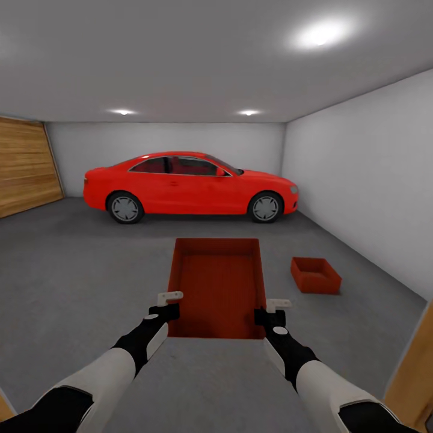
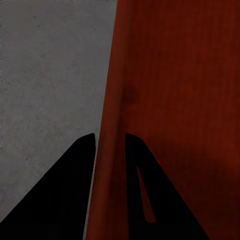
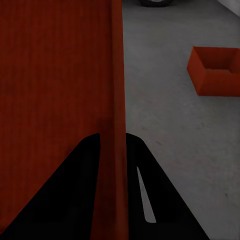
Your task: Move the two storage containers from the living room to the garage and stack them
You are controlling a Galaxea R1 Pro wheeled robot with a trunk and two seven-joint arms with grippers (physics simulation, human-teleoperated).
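Head view: robot is in the garage, grey concrete floor (image 1: 72,270), red car (image 1: 189,186) parked at the back, wooden door (image 1: 24,165) on the left wall. Both arms reach fwd and carry one red box (image 1: 218,288) between them, open top up, long axis pointing away from the robot toward the car. Left pincer (image 1: 167,304) sits on the box's left wall near the robot-side corner, right pincer (image 1: 274,311) on the right wall, same end. Box looks lifted off the floor, but height can't be judged for sure. Second red box (image 1: 316,275) rests on the floor ahead and to the right, near the white side wall (image 1: 367,192), well apart from the carried one. It lies on the right arm's side, so the coming move prob. needs a shift fwd-right to bring the held box over it.

Left wrist view: left pincer (image 2: 110,142) clamped on the box wall (image 2: 112,100); one dark finger each side of the thin red edge, box inside on one side, grey floor on the other.

Right wrist view: right pincer (image 3: 112,142) likewise clamped on the box's right wall (image 3: 117,75), fingers straddling the rim. Second box (image 3: 215,70) shows beyond on the floor, outboard of the held wall, apart from it. A car wheel (image 3: 155,2) is just at the frame edge.

Stage, as a guess: one box placed, the other in hand, stacking not yet done.
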